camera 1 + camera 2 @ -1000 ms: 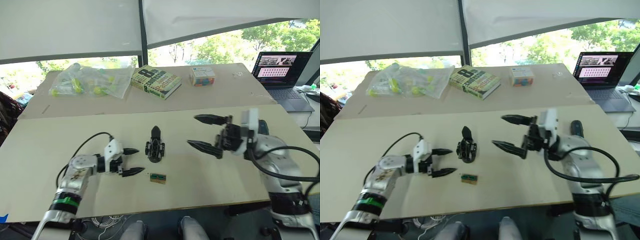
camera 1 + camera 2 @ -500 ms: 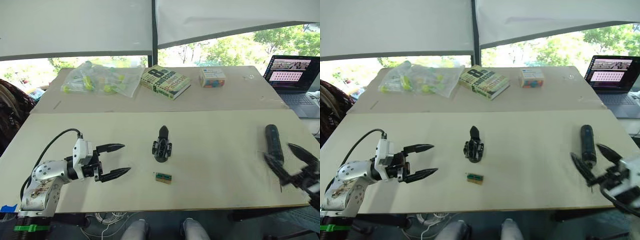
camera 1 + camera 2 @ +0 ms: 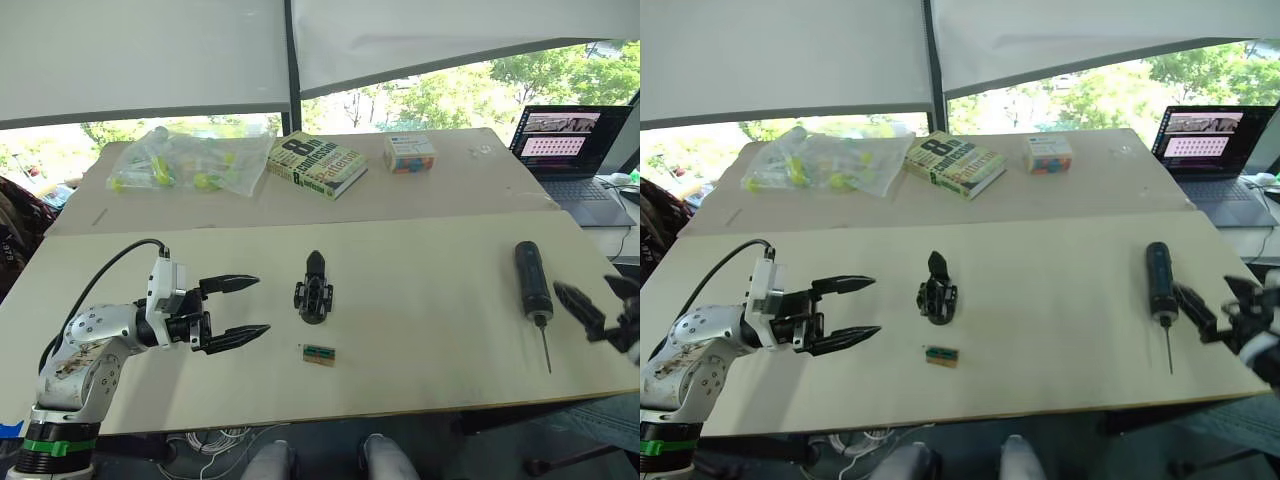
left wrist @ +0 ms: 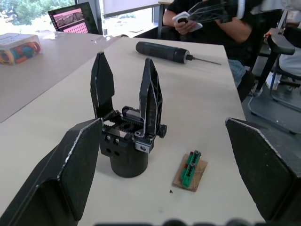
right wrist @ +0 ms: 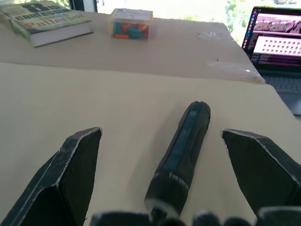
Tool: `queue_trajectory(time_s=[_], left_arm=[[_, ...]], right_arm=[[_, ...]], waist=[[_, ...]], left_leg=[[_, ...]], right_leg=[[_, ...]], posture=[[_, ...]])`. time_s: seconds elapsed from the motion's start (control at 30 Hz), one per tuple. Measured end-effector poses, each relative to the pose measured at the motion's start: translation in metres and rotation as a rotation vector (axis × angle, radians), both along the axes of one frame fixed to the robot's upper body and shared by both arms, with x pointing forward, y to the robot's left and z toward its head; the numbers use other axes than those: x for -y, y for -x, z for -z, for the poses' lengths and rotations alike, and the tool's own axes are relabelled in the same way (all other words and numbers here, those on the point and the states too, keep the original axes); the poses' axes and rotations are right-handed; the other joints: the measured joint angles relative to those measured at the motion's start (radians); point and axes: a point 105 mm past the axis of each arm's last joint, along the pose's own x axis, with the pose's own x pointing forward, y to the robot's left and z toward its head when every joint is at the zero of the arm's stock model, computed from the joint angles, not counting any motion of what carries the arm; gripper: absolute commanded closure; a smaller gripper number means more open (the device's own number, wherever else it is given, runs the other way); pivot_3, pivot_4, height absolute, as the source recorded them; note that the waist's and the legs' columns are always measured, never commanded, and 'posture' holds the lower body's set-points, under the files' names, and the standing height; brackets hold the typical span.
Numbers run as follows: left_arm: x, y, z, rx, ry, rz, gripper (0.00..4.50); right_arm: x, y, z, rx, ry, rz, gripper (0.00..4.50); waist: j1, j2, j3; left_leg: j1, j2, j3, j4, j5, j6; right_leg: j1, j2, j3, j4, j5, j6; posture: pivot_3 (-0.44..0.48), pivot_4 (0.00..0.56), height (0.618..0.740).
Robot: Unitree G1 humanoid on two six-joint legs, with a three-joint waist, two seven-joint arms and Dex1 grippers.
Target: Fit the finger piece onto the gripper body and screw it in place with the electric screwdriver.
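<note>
both my claws gape wide, holding nothing. my right claw (image 5: 160, 179) is beside the electric screwdriver (image 3: 529, 279) lying on the surface (image 3: 420, 260); closing on it seems next. my left claw (image 3: 236, 311) faces the gripper body (image 3: 312, 297), upright mid-surface.

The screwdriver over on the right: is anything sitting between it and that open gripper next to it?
Nothing visible is in the way. The screwdriver lies alone on the bare table, and the right gripper sits open just beside it; in the right wrist view the handle lies straight ahead between the open fingers.
</note>
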Motion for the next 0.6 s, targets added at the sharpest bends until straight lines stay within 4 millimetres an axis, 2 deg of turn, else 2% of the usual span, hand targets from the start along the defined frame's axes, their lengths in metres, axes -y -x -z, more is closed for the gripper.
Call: queue_trajectory(time_s=[0.07,0.13,0.3,0.4,0.5,0.6], left_arm=[[0.005,-0.001,-0.004,0.01,0.002,0.01,0.1],[0.007,0.0,-0.006,0.017,0.005,0.014,0.1],[0.012,0.0,-0.005,0.007,-0.001,0.043,0.1],[0.012,0.001,-0.004,0.0,-0.003,0.05,0.1],[0.012,0.002,-0.003,-0.006,-0.004,0.056,0.1],[0.012,0.006,0.0,-0.02,-0.002,0.065,0.0]], right_arm=[[0.009,-0.022,0.007,-0.11,-0.015,0.041,0.0],[0.019,-0.032,0.018,-0.213,-0.009,0.081,0.0],[0.025,-0.062,0.037,-0.417,-0.012,0.128,0.0],[0.031,-0.065,0.044,-0.504,-0.024,0.16,0.0],[0.024,-0.063,0.053,-0.615,-0.091,0.143,0.0],[0.023,-0.058,0.062,-0.697,-0.123,0.145,0.79]], waist=[[0.001,0.0,0.001],[0.004,0.0,0.001],[-0.006,0.0,0.001],[-0.006,0.0,0.001],[-0.005,0.0,0.001],[-0.005,0.0,0.001]], left_leg=[[-0.001,-0.001,0.004,0.0,0.0,0.0],[-0.001,-0.001,0.005,0.0,0.0,0.001],[-0.002,0.0,0.007,0.0,0.0,0.001],[-0.002,0.0,0.007,0.0,-0.001,0.002],[-0.002,0.0,0.007,0.0,-0.001,0.002],[-0.002,-0.001,0.007,0.0,-0.001,0.002]], right_leg=[[-0.001,-0.002,0.001,-0.001,0.003,-0.003],[-0.001,-0.001,0.0,-0.002,0.002,-0.003],[-0.001,-0.001,0.001,-0.003,0.003,-0.003],[-0.002,-0.001,0.001,-0.003,0.003,-0.003],[-0.002,-0.001,0.001,-0.003,0.003,-0.003],[-0.002,-0.001,0.001,-0.003,0.003,-0.003]], posture=[[0.0,0.15,0.737],[0.0,0.15,0.737],[0.0,0.15,0.737],[0.0,0.15,0.737],[0.0,0.15,0.737],[0.0,0.15,0.737]])
